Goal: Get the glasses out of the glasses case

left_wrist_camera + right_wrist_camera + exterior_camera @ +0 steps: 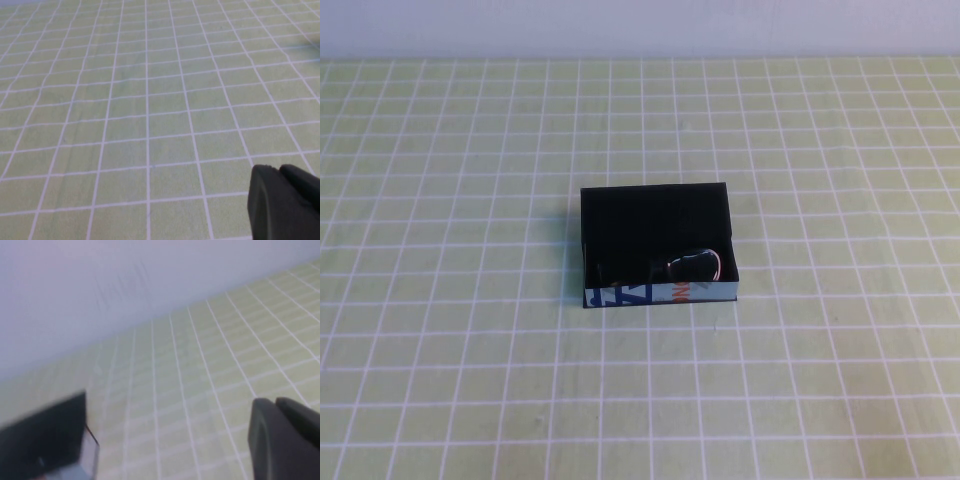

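The glasses case (655,215) is a black open box in the middle of the table, with a white front strip printed in blue and orange. The glasses (688,267) lie inside against the front wall, with one dark lens showing at the right; the rest blends into the black interior. Neither arm shows in the high view. My left gripper (280,169) is shut and empty over bare cloth. My right gripper (275,401) is shut and empty, well apart from the case, whose corner also shows in the right wrist view (45,440).
A yellow-green tablecloth (440,350) with a white grid covers the table all round the case. A pale wall (640,25) runs along the far edge.
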### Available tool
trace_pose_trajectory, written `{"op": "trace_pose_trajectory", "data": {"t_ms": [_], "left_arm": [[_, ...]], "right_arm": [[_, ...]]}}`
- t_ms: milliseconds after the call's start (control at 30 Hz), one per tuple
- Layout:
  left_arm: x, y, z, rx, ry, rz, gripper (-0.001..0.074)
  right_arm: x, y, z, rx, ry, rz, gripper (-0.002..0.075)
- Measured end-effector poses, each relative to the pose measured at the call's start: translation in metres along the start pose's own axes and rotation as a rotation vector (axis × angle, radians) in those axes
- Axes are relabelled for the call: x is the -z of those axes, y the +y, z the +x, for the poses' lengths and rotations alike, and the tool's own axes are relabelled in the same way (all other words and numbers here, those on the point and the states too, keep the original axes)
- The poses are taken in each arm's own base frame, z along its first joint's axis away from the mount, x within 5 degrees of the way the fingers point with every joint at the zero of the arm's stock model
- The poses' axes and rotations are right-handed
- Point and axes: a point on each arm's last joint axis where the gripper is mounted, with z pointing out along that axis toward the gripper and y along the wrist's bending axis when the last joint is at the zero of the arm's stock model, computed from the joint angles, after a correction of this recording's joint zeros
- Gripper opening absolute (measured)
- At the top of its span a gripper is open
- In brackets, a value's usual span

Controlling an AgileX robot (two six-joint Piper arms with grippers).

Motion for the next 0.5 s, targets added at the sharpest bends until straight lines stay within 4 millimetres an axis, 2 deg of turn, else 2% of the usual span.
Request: {"op": "trace_pose_trajectory", "data": {"t_ms": [133,267,400,500], "left_arm": [[0.000,0.000,0.000,0.000,0.000,0.000,-0.0004],[0.000,0.000,0.000,0.000,0.000,0.000,-0.0004],[0.000,0.000,0.000,0.000,0.000,0.000,-0.0004],[0.000,0.000,0.000,0.000,0.000,0.000,-0.0004]], "right_arm": [[0.001,-0.001,-0.013,-0.249,-0.140,-0.004,-0.0017],[0.002,-0.003,-0.017,-0.330,-0.197,0.006,-0.0017],[0.001,0.006,-0.012,-0.381,-0.062,-0.053,-0.0017],[0.001,0.026,-0.025,-0.372,0.111,-0.124,-0.0017]]}}
